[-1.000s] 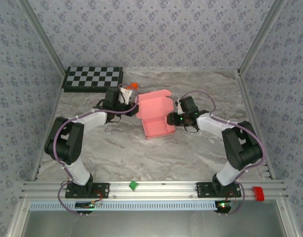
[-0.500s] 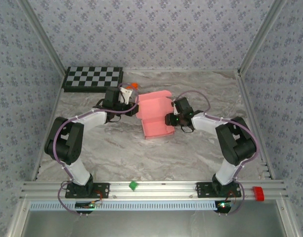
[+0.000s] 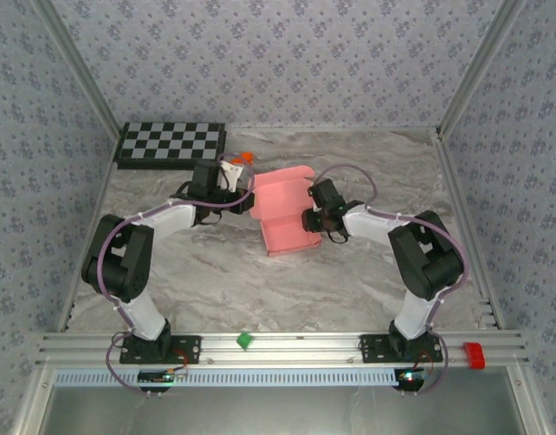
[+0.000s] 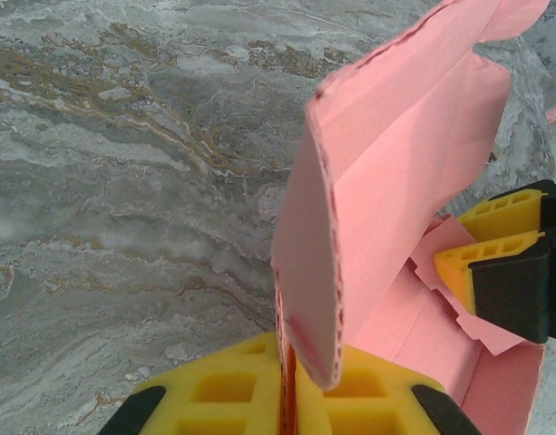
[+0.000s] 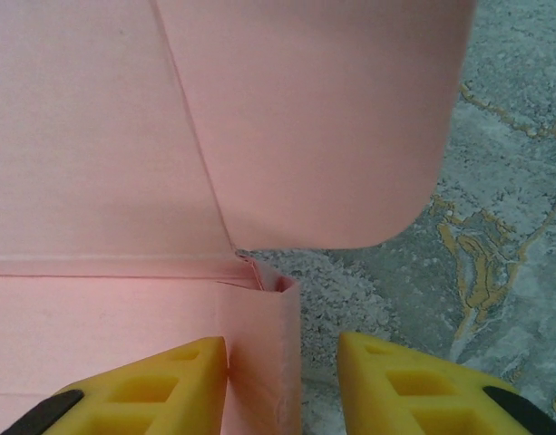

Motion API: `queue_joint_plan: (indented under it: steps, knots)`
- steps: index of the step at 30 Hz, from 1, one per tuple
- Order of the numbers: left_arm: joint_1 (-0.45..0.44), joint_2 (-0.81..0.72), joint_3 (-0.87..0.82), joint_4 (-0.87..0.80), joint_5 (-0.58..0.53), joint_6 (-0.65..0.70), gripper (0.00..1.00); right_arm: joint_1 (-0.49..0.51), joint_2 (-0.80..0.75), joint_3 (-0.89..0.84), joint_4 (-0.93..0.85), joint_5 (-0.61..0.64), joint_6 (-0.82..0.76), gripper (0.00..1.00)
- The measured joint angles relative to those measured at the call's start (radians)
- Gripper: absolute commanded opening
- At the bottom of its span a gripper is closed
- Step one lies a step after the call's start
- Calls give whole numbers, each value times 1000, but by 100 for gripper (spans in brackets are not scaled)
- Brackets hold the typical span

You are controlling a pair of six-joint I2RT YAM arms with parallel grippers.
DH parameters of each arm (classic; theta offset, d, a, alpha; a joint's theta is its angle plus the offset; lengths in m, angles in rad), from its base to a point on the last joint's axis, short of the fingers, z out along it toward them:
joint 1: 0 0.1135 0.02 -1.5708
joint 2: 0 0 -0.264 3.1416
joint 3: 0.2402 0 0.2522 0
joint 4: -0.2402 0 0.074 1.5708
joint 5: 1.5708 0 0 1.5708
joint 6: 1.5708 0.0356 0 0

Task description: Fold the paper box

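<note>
At the far left of the grey marbled desk (image 3: 214, 272), a black-and-white checkered flat board (image 3: 171, 143). Next, the left gripper (image 4: 291, 385), pinched tight on an upright wall of the pink thin-card paper box (image 3: 285, 213), with a small orange block (image 3: 245, 157) just beyond it. Mid-desk, between both arms, that box, half folded, one flap raised. On its right side, the right gripper (image 5: 282, 349) — parted, astride a corner wall, one finger touching the card, the other clear of it.

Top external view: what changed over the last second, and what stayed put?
The right gripper moved left, in against the right wall of the paper box, its jaws now straddling that wall without yet pinching. The left gripper stayed shut on the box's left edge; the box did not shift.
</note>
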Motion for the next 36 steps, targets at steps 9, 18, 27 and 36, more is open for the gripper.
queue_joint_plan:
  steps: [9,18,27,36]
  knots:
    - [0,0,9,-5,1,3,10,26,43,47,-71,79,-19,33]
    - [0,0,9,-5,7,3,10,50,76,89,-121,142,-34,27]
    - [0,0,9,-5,10,3,10,67,105,121,-156,192,-47,22]
    - [0,0,9,-6,16,3,10,79,132,163,-203,244,-47,15]
